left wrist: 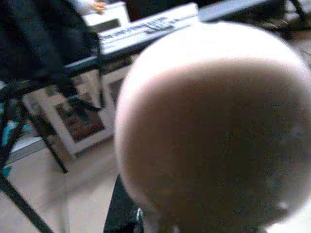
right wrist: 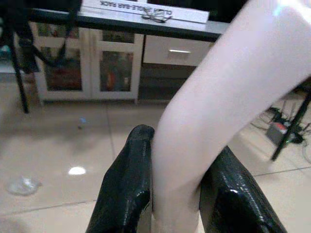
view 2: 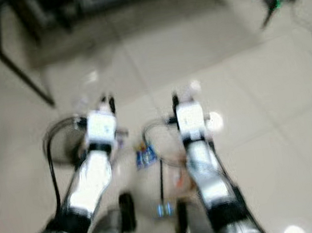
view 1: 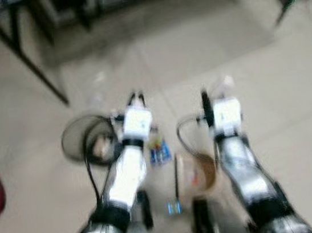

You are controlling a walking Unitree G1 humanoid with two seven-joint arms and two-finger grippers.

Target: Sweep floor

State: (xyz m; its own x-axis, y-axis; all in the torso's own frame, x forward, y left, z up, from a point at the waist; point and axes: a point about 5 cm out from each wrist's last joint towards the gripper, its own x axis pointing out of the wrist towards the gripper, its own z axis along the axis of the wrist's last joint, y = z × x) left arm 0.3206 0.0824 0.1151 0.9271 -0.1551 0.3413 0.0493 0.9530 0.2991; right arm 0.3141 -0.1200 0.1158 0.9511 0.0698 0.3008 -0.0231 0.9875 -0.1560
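Right gripper (right wrist: 177,194): your two black fingers are clamped on a pale, smooth handle (right wrist: 218,97), which rises slanting between them; I take it for the sweeping tool.
Left gripper (view 1: 136,100): reached forward beside the right one. A pale rounded shape (left wrist: 209,126) sits right against its wrist camera, and you cannot tell whether its jaws are apart or together.
Step in hand: judging by the blur in the head views, you are walking the tool to the litter.
Doing it well: steady yourself first. A handle this smooth may twist in a narrow pinch, so check the hold, then draw short strokes.
Litter: a small blue scrap (view 1: 159,151) lies on the tiles between your arms, and a clear crumpled bit (right wrist: 22,185) lies farther off.
Basket: a dark mesh bin (view 1: 74,140) stands just beside your left arm. Something pale shows inside, too blurred to name.
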